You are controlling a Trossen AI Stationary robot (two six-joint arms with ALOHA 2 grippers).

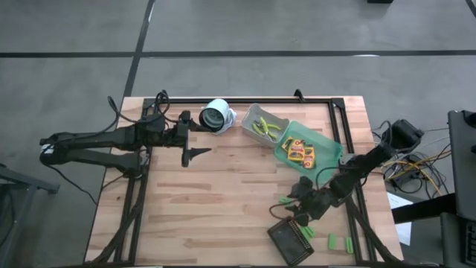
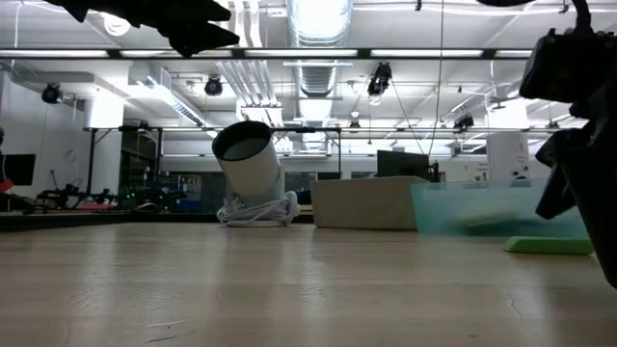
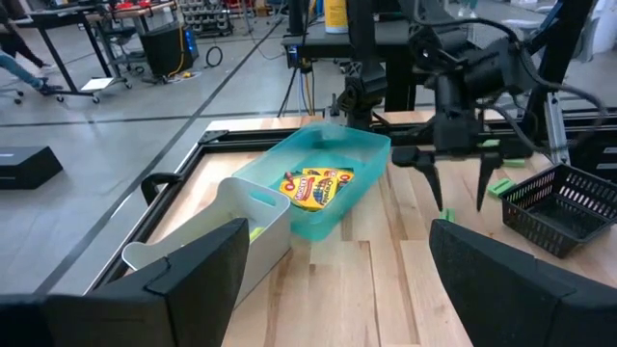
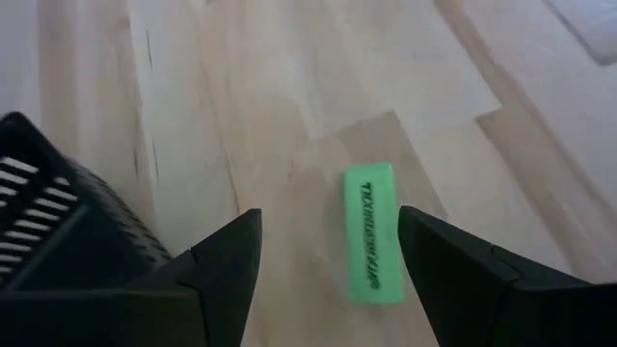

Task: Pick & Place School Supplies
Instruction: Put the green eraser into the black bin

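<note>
High view is showing the right gripper (image 1: 292, 202) hanging low at the lower right of the frame, just above the dark mesh tray (image 1: 290, 238), with a green block (image 1: 285, 202) lying on the wood at its tips. Right wrist view is placing that block (image 4: 371, 231) between the two dark fingers (image 4: 231, 265), which are standing spread on either side without touching it, so nothing is being grasped. More green blocks (image 1: 340, 242) are lying near the frame's lower right edge. Yellow packs (image 1: 301, 152) are sitting inside the green bin (image 1: 329, 144) right of centre, and the yellow-handled tools (image 1: 265, 128) are resting in the grey bin (image 1: 253, 114) just up-left of it. The left gripper (image 1: 195, 152) is hovering left of centre, released and empty, beside a white cylinder (image 1: 216, 116).
</note>
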